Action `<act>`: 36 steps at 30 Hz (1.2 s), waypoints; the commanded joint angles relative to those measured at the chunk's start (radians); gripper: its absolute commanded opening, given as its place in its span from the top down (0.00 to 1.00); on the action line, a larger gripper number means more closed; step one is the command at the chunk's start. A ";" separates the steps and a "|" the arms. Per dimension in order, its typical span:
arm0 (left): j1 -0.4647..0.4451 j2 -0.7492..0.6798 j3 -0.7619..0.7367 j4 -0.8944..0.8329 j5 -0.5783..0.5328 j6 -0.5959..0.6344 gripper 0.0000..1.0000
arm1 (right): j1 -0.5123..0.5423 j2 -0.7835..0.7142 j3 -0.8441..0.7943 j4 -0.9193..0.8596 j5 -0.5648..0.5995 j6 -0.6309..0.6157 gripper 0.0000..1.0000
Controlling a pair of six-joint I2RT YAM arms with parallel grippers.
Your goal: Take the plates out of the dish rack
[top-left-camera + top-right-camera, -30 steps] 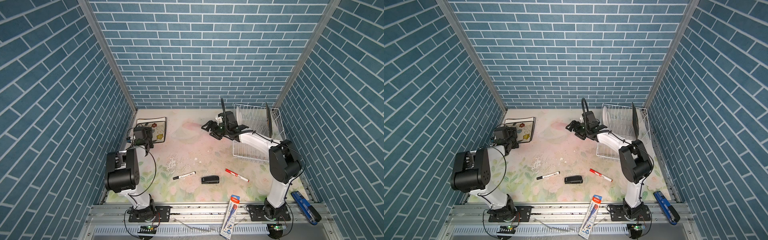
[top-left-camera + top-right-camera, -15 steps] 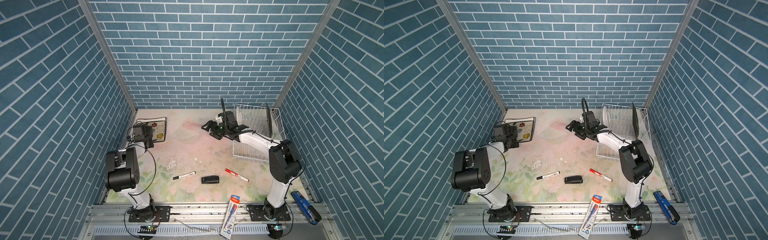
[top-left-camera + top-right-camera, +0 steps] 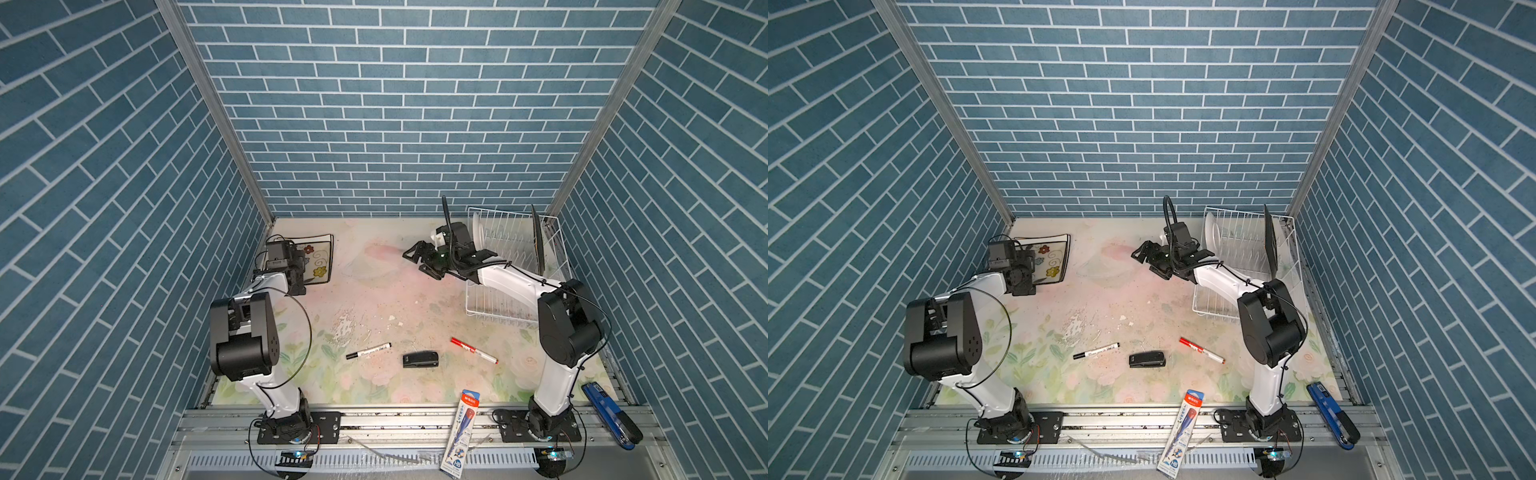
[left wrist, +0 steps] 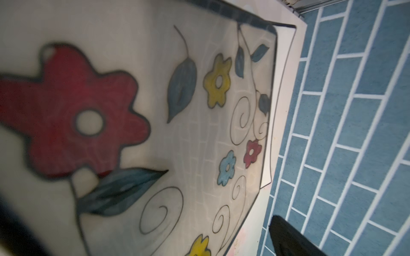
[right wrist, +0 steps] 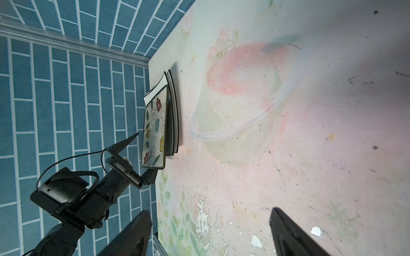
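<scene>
Upright in the white wire dish rack [image 3: 555, 241] [image 3: 1292, 249] at the back right stand a round white plate [image 3: 478, 232] [image 3: 1212, 235] and a black plate [image 3: 537, 241] [image 3: 1271, 243]. A stack of square plates [image 3: 322, 257] [image 3: 1054, 257] [image 5: 174, 110] lies at the back left, with the flower-patterned plate [image 4: 199, 133] [image 5: 155, 128] resting slightly tilted on top. My left gripper [image 3: 302, 266] [image 5: 146, 153] is open, its fingers straddling that plate's near edge. My right gripper [image 3: 419, 264] [image 3: 1149, 262] hovers open and empty over the table, left of the rack.
Along the front of the table lie a black marker [image 3: 368, 350], a black stapler [image 3: 420, 359] and a red marker [image 3: 473, 351]. A pencil pack [image 3: 461, 428] and a blue tool [image 3: 611, 415] rest on the front rail. Brick walls close in three sides.
My left gripper has edged slightly toward the back wall at the plate stack. The right arm has not moved.
</scene>
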 commanded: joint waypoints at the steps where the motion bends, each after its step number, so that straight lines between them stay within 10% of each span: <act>1: 0.006 0.016 0.039 -0.023 0.000 0.020 0.00 | 0.004 -0.023 -0.001 0.006 -0.001 -0.020 0.15; 36: 0.006 0.196 0.320 -0.379 0.030 -0.012 0.00 | 0.004 -0.020 0.015 -0.007 0.002 -0.032 0.15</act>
